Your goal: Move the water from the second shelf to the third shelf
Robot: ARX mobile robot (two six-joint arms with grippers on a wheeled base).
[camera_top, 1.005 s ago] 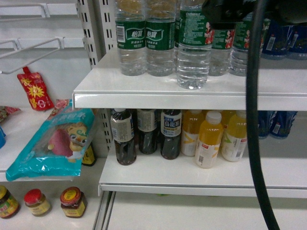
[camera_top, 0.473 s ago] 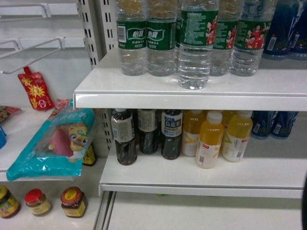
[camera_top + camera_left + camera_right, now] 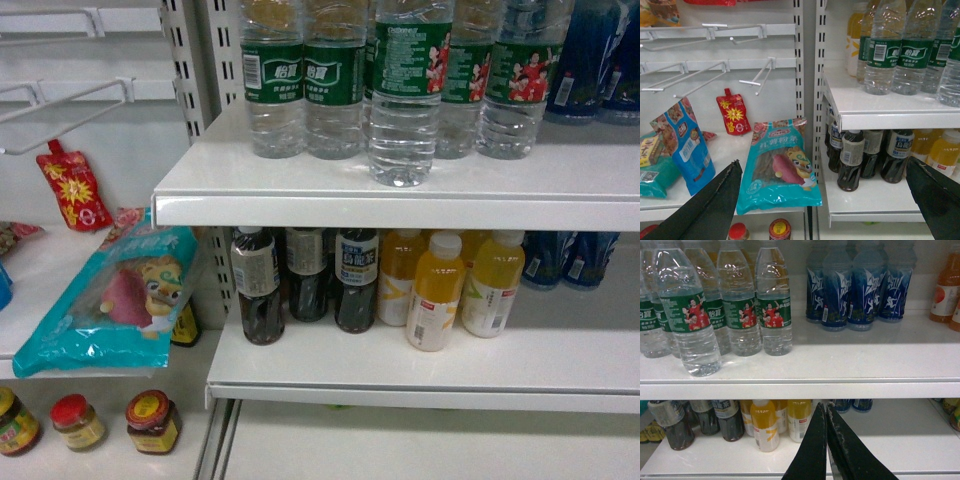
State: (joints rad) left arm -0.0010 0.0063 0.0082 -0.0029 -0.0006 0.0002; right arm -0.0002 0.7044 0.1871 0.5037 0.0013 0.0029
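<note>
Several water bottles with green labels stand on the upper white shelf [image 3: 300,195]. One water bottle [image 3: 403,100] stands forward of the row, near the shelf's front edge; the right wrist view shows this same bottle [image 3: 692,325] at the left. My right gripper [image 3: 824,406] is shut with nothing in it, in front of the lower shelf and below the water. Off to the left, my left gripper [image 3: 823,162] hangs wide open and empty, facing the shelf upright, with water bottles [image 3: 880,55] at upper right. Neither gripper shows in the head view.
Dark tea bottles [image 3: 258,290] and yellow juice bottles [image 3: 435,290] fill the lower shelf. Blue-labelled bottles [image 3: 590,60] stand right of the water. In the left bay are a teal snack bag [image 3: 115,300], a red pouch [image 3: 75,185], wire hooks [image 3: 60,110] and jars [image 3: 150,420].
The right arm and its black cable, which crossed the top right of the head view a second ago, have withdrawn out of that view. The bottles have not moved.
</note>
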